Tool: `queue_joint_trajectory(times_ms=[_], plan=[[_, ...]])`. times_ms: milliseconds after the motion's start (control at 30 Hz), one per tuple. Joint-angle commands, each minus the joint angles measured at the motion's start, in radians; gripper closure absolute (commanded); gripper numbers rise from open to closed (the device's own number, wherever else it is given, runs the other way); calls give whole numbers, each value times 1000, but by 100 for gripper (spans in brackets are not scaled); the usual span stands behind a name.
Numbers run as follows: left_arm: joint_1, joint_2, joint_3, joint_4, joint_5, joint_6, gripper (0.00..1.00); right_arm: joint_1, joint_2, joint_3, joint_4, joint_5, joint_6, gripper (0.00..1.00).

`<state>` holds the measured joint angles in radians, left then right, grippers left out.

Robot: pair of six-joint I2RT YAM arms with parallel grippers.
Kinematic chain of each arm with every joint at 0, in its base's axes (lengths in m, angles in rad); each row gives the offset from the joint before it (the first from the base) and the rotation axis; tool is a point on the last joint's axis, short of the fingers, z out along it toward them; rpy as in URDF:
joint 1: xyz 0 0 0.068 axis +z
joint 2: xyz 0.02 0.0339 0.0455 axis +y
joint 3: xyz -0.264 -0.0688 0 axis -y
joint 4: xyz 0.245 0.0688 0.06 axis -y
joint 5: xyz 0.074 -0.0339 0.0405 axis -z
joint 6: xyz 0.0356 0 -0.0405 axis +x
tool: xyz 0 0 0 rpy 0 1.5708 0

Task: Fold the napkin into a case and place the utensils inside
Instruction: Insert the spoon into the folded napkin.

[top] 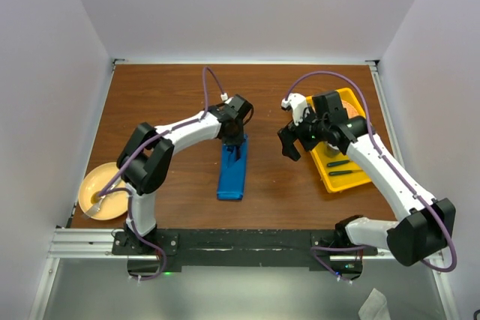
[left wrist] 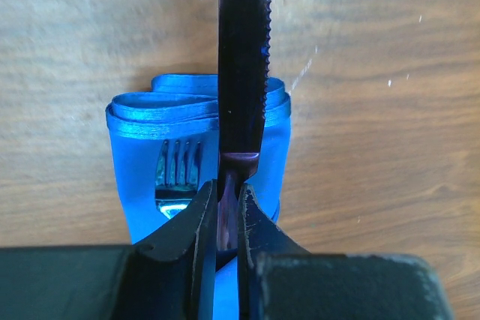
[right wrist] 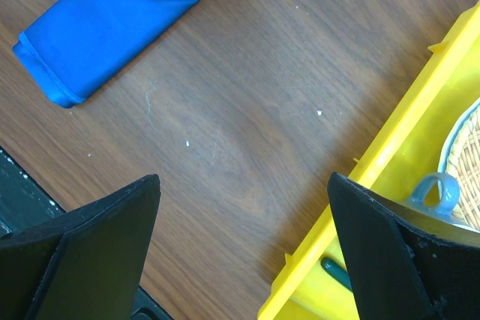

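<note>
At the middle of the table (top: 172,95), the blue case (top: 232,175) is lying flat, a fork (left wrist: 178,174) resting in its pocket, and your left gripper (left wrist: 227,207) is pinching the purple knife (left wrist: 244,58) by its handle over the case. At 3 o'clock from it, your right gripper (right wrist: 244,185) is hanging spread wide, just beside the yellow tray (right wrist: 394,151).
</note>
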<state>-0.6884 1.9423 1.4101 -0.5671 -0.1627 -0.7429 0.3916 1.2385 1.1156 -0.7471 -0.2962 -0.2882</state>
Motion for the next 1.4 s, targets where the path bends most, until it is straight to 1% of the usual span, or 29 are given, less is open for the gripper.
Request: queue_joint_trajectory(times_ms=[0,200,500,1367], plan=[[-20,-74,-22,1,-6,-26,100,-5,-39,-7,14,11,-2,2],[-30,-85,-46,-7,-1,-35,100,-4,-53,-25,20,9,11,2],[-43,-112,-48,-8,-44,-21,100,-5,-68,-45,25,2,14,2],[-88,-141,-108,-16,-9,-32,100,-4,-80,-66,40,-8,11,2]])
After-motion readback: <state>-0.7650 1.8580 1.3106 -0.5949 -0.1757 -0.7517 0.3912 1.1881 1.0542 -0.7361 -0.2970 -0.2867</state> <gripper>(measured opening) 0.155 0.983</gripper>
